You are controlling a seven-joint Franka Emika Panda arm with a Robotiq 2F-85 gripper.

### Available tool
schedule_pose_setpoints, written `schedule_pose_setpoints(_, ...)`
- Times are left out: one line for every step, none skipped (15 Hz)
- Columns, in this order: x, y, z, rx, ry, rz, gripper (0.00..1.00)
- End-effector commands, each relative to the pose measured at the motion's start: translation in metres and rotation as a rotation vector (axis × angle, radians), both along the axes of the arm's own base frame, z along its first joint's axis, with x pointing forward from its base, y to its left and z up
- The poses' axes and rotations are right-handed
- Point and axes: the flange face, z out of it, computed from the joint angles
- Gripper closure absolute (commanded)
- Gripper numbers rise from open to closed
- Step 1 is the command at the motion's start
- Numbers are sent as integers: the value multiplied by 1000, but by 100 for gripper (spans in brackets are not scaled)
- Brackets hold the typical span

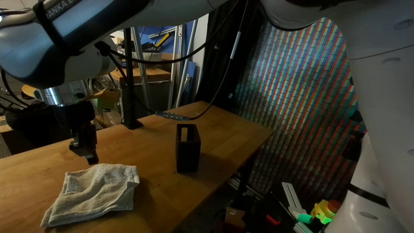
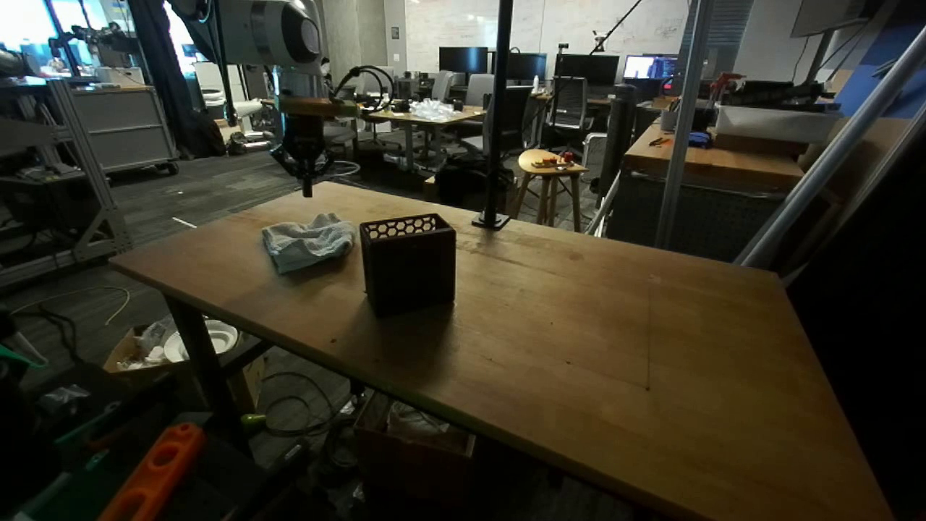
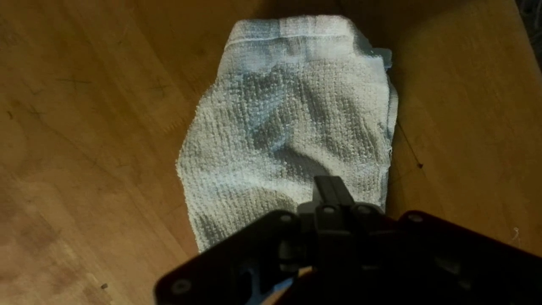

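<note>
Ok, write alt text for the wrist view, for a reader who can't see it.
A rumpled, folded, pale woven cloth lies on a brown wooden table, seen from above. A black two-fingered robotic gripper juts in from the bottom edge, its jaws shut with nothing visible between them, hiding the cloth's lower right part.

the closed gripper (image 3: 331, 184) hangs above a pale rumpled cloth (image 3: 288, 127) on a tabletop (image 3: 97, 127).
</note>
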Motion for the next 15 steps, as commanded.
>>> schedule_pose_setpoints(4,-13,-6,13,-34,-66,100)
schedule_pose_setpoints(5,-17,-10,11,-36,-77,100)
schedule_pose_setpoints(6,-21,-14,10,-39,-84,100)
schedule_pose_setpoints(7,-25,-18,14,-42,-92,100)
schedule_pose_setpoints(7,-27,-23,15,-40,-95,100)
schedule_pose_setpoints(9,-29,-28,20,-40,-99,100)
schedule_pose_setpoints(10,-31,-34,26,-38,-103,100)
schedule_pose_setpoints(10,-31,-39,32,-36,-106,100)
schedule_pose_setpoints(11,-30,-46,40,-32,-114,100)
schedule_pose_setpoints(11,-28,-52,57,-30,-122,100)
schedule_pose_setpoints(12,-26,-57,71,-30,-128,100)
schedule_pose_setpoints(12,-23,-63,82,-30,-128,100)
schedule_pose_setpoints(12,-20,-69,94,-32,-127,100)
schedule_pose_setpoints(12,-19,-75,103,-32,-128,100)
schedule_pose_setpoints(12,-16,-81,117,-30,-136,100)
